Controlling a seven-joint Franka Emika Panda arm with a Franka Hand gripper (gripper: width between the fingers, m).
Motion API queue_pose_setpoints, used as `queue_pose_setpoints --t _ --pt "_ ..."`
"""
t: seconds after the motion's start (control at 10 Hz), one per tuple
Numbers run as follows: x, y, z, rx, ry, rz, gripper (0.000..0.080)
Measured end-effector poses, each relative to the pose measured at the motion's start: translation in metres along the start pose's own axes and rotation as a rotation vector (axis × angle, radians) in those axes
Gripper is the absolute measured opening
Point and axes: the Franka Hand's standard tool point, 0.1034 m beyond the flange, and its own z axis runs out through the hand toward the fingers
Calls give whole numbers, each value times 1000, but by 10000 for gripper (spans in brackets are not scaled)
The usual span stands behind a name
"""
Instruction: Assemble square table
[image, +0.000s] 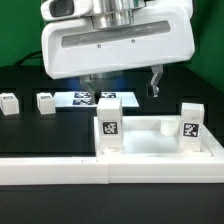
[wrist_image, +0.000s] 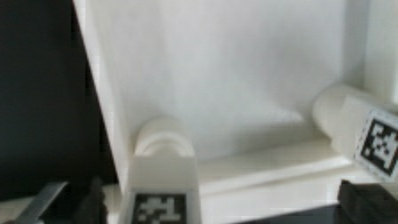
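Fingers (wrist_image: 368, 200) were apart and empty around the leg (wrist_image: 160, 172), off-centre; closing could've tipped it in its socket or shoved the tray top (wrist_image: 214, 80).

Two upright legs block the way over the top (image: 150, 143): the left leg (image: 108, 124) and the right leg (image: 190, 122). The tray floor between them is free. The tool (image: 122, 85) hangs above the left leg, its jaws spread wider than the left leg. The rail (image: 50, 168) fences the near edge. Left of the top the desk (image: 40, 132) lies open as far as the inner loose leg (image: 45, 101) and the outer loose leg (image: 8, 103), far left.
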Motion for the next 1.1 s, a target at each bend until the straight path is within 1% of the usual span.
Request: queue_pose_setpoints --t 0.1,0.2,0.3,0.7,0.8,0.9,1.1 --pt "2 4 2 4 -34 -1 648" --pt "12 20 6 -2 -33 12 648" --pt "15 25 8 -5 -34 45 648" --pt "22 23 7 -5 -21 55 648" --pt "22 23 8 -5 -22 66 578" --pt "22 23 8 -5 -22 78 578" --pt "21 23 8 -5 -23 79 297"
